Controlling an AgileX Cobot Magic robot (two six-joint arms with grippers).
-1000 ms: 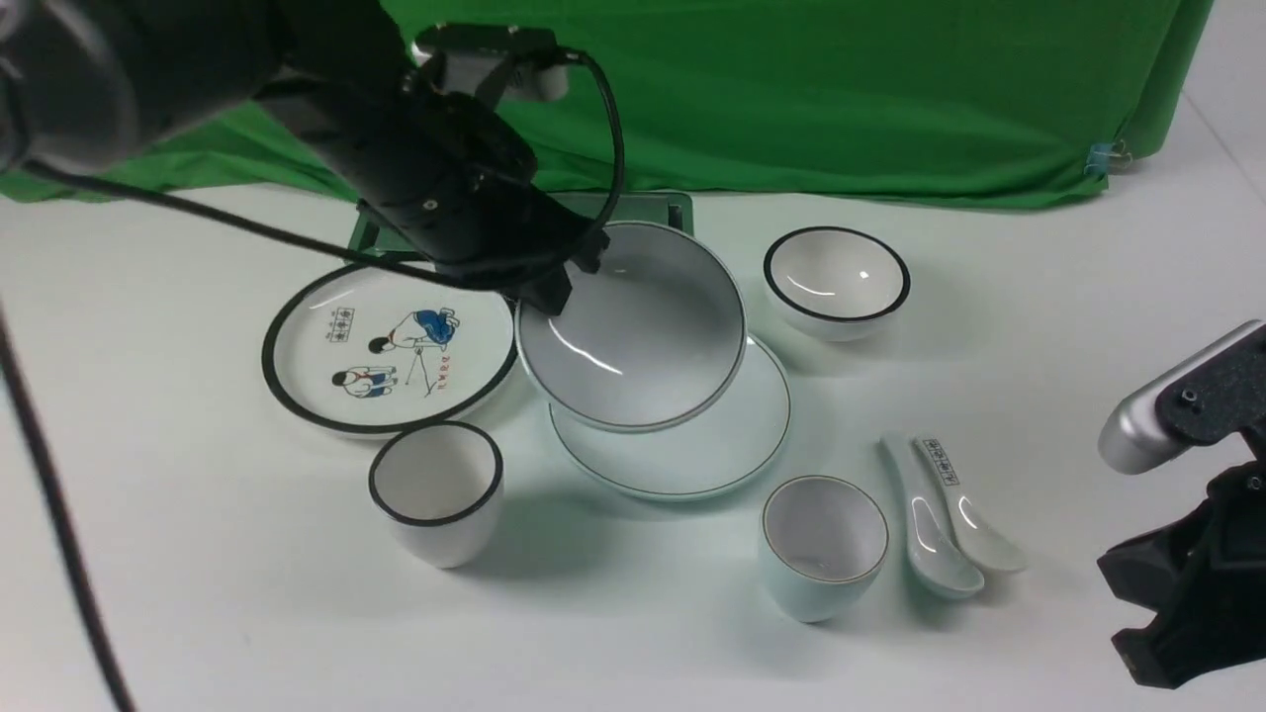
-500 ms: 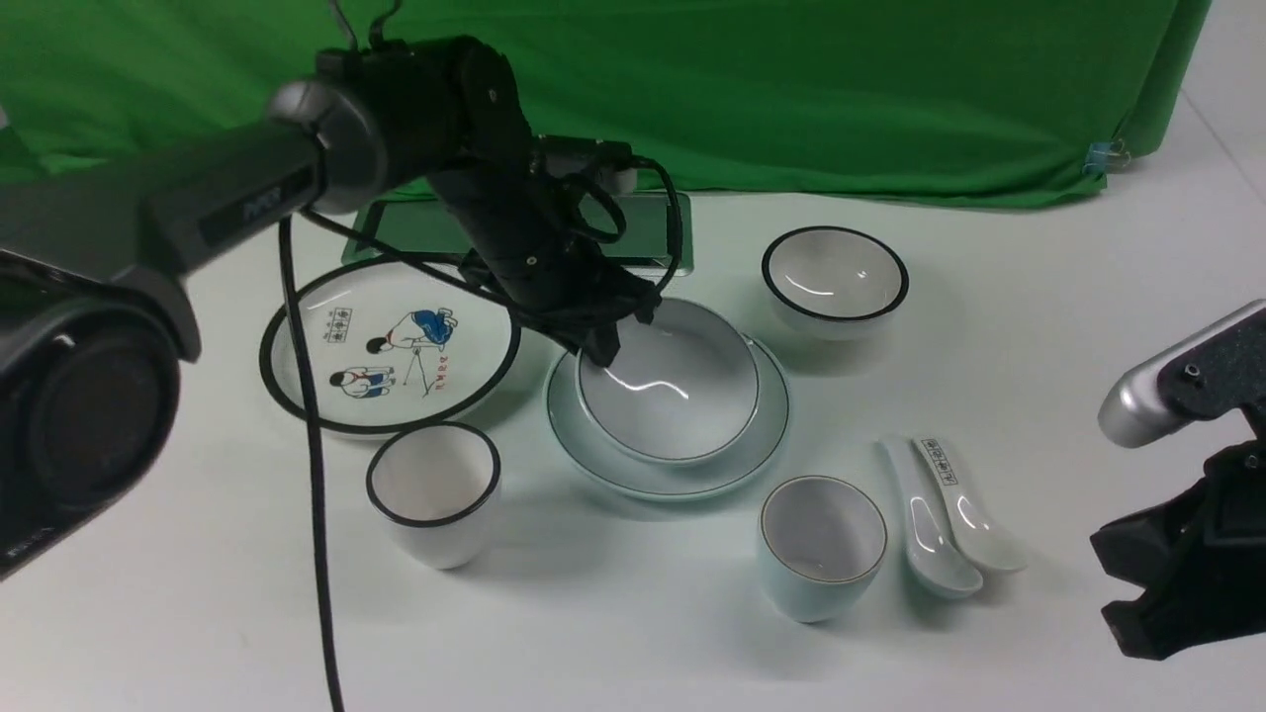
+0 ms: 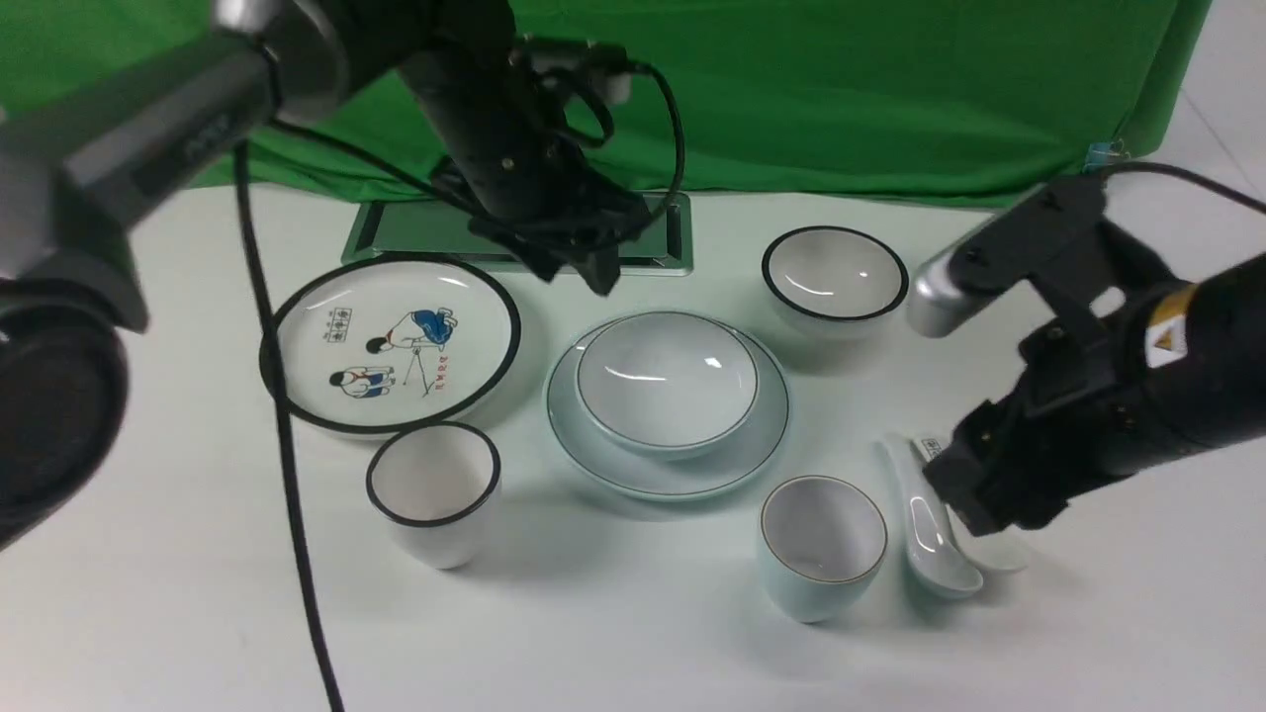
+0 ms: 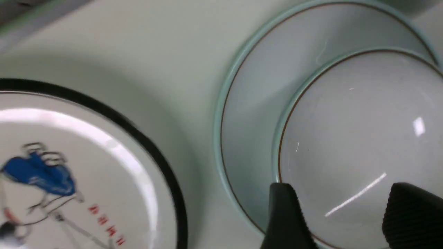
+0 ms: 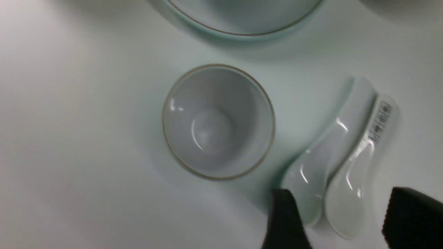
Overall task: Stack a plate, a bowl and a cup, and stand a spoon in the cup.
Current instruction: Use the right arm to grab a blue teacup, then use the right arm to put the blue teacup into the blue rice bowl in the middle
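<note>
While your left claw [image 3: 579, 269] hung wide above the bowl [image 3: 668, 381] nested on the plate [image 3: 762, 435], the cup [image 3: 823, 544] stood on the surface [image 3: 633, 613]: stiff, slick, chippable, likely best pinched across its rim. Beside it lay the spoon [image 3: 922, 519], under your wide right claw [image 3: 969, 499].

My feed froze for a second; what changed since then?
The left gripper set the bowl down on the plate, let go and lifted away. The right gripper swung in above the spoon and the printed spoon, jaws open. The cup and both spoons stayed put.
</note>
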